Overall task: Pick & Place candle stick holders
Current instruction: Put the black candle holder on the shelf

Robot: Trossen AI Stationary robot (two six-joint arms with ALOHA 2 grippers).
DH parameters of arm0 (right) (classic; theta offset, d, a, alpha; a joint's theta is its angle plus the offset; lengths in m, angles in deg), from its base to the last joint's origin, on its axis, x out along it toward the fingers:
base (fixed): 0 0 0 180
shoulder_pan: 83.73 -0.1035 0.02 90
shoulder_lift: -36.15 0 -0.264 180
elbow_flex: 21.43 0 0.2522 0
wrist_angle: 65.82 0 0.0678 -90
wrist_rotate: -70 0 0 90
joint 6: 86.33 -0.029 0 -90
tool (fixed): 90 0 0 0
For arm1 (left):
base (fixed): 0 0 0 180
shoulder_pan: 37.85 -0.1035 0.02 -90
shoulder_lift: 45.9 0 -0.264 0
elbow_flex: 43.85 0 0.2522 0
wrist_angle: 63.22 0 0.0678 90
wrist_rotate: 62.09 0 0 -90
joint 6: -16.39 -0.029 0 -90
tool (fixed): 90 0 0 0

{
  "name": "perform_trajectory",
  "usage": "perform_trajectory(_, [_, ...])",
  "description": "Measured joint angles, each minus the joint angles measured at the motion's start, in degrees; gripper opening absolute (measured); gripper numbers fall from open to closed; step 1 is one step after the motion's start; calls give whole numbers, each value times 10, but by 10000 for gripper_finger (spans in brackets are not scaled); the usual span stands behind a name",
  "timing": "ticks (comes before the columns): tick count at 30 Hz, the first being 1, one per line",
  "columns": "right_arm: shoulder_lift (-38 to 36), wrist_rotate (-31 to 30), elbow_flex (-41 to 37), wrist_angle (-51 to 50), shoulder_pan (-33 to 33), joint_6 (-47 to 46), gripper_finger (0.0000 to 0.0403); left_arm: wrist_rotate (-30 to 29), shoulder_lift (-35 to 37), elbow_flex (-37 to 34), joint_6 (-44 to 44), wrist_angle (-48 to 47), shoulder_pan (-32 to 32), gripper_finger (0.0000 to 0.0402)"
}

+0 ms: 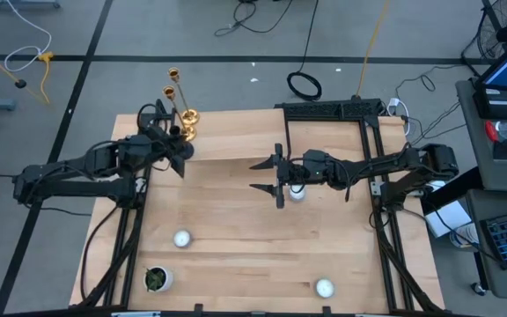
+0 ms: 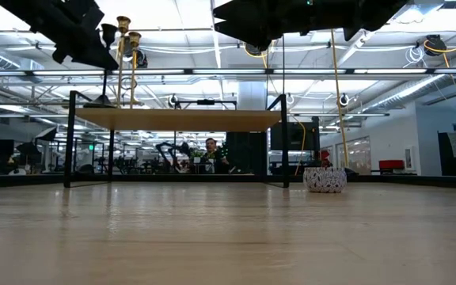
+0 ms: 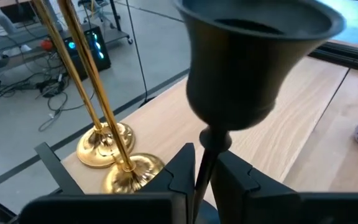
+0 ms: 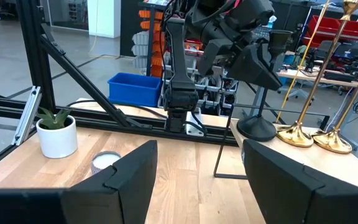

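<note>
My left gripper [image 1: 180, 148] is shut on the short black candlestick [image 3: 253, 56] at the table's far left, beside the two gold candlesticks [image 1: 187, 121]. The gold ones stand on their round bases [image 3: 120, 158] on a raised wooden shelf [image 1: 227, 136]. The black one's base [image 4: 257, 129] is at the shelf top; I cannot tell whether it touches. My right gripper [image 1: 262, 176] is open and empty above the table's middle, next to a tealight cup [image 1: 297, 193]. Two more tealight cups sit on the table, one [image 1: 181, 238] near left and one [image 1: 324, 287] near right. My left gripper pinches the black candlestick's thin stem [image 3: 204, 165] between its two fingers, just below the cup [image 4: 279, 40]. The fingers come about level from the table's left and lie across the stem. The candlestick stands upright in the hold.
A small green plant in a white pot [image 1: 157, 279] stands at the near left corner. The shelf rests on a thin black frame [image 4: 224, 146]. The arms' black frames [image 1: 333, 113] run along both sides. Bare wood lies between the tealight cups.
</note>
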Motion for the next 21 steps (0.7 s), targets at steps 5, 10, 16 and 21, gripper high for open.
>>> perform_trajectory(5, [0,0,0,0,0,0,233,0,0,0,0,1,0,70])
perform_trajectory(10, [0,0,0,0,0,0,233,-1,0,0,1,1,0,123])
perform_trajectory(16, [0,0,0,0,0,0,233,0,5,0,0,3,0,179])
perform_trajectory(21, [0,0,0,0,0,0,233,8,25,10,1,-7,1,192])
